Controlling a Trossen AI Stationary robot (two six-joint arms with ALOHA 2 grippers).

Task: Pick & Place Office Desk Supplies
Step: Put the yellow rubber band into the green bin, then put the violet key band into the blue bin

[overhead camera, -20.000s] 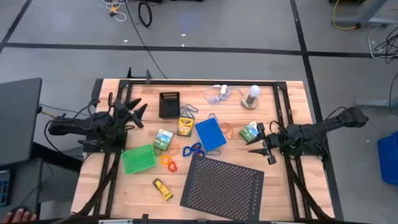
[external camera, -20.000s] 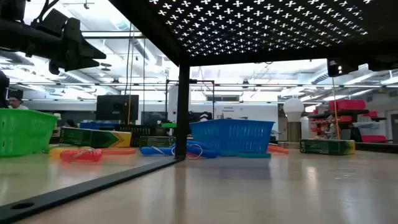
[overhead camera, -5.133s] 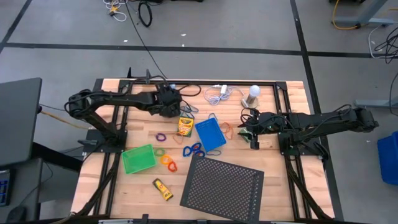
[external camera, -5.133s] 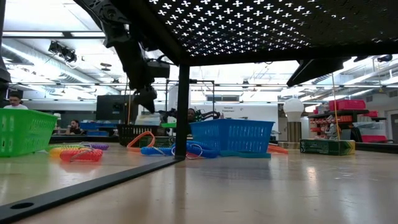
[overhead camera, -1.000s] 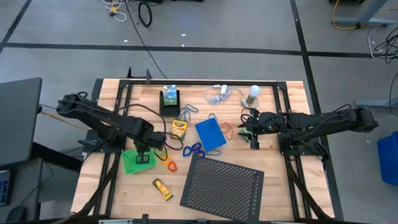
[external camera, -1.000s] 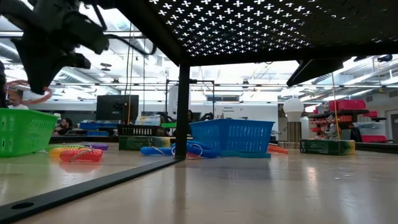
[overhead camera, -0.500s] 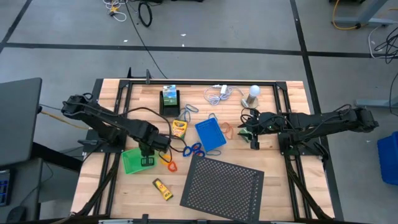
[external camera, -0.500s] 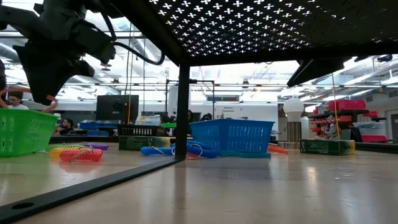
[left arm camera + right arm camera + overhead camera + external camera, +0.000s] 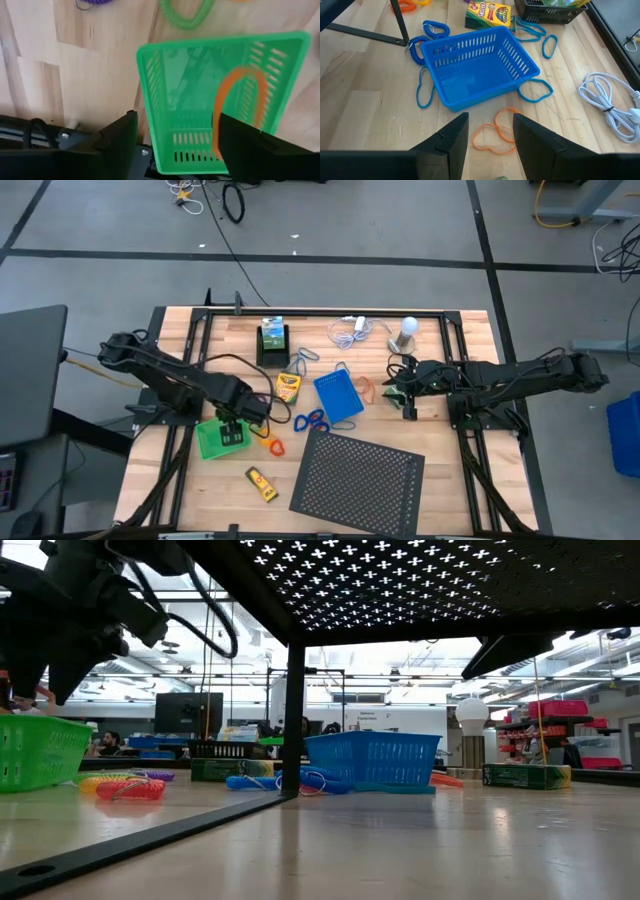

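Surface: wooden surface (image 9: 180, 480) inside a black frame, grey floor around it.
Left arm: reaches from the left edge, elbow bent, wrist pointing down over the green tray (image 9: 213, 442).
Left gripper (image 9: 172, 135): fingers spread wide directly above the green tray; an orange loop (image 9: 239, 107) shows by one finger, grip on it cannot be told.
Middle: crayon box (image 9: 288, 386) and blue loops (image 9: 311, 420) lie beside the blue tray (image 9: 337, 397); black tray (image 9: 272, 346) further back.
Right arm: stretched in from the right edge, low over the surface.
Right gripper (image 9: 489, 131): fingers parted, empty, just short of two orange loops (image 9: 495, 132) lying beside the blue tray.
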